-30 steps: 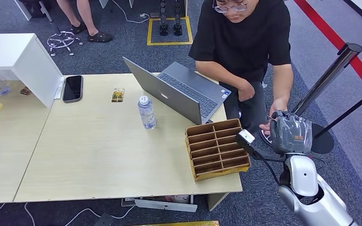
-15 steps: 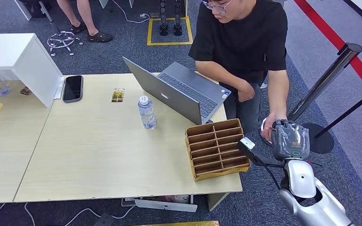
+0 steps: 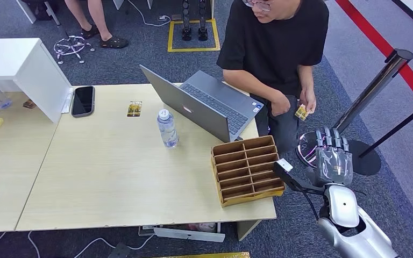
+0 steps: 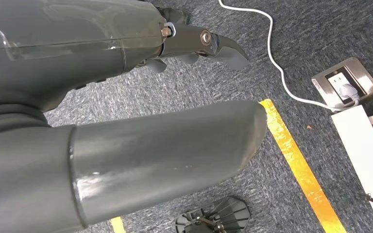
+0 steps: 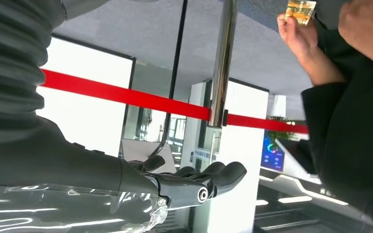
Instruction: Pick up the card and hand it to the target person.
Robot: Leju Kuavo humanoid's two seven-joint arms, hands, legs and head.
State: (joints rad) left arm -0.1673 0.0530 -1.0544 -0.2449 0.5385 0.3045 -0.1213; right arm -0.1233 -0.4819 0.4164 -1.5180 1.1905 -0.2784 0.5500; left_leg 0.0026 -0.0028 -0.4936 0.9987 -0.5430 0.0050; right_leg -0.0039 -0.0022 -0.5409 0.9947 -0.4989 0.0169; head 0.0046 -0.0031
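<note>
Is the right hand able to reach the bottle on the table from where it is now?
Probably not easily. The right hand is off the table's right end, and the wooden organizer and laptop stand between it and the bottle.

Your right hand [image 5: 194,182] lies flat, fingers extended, empty; beyond it, a person's hand [image 5: 298,39] pinches the small yellow card [image 5: 300,9].

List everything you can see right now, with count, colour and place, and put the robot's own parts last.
Card: one, yellow, in the person's hand.
Second card: one, yellowish, on the table.
Laptop: one, grey, open on the table.
Bottle: one, clear, beside the laptop.
Phone: one, black, at the table's far left.
Organizer: one, brown, at the table's right edge.
Stanchion post: one, dark, on the carpet.
Right hand: one, grey, holds nothing, fingers extended.
Left hand: one, grey, over the carpet.
</note>
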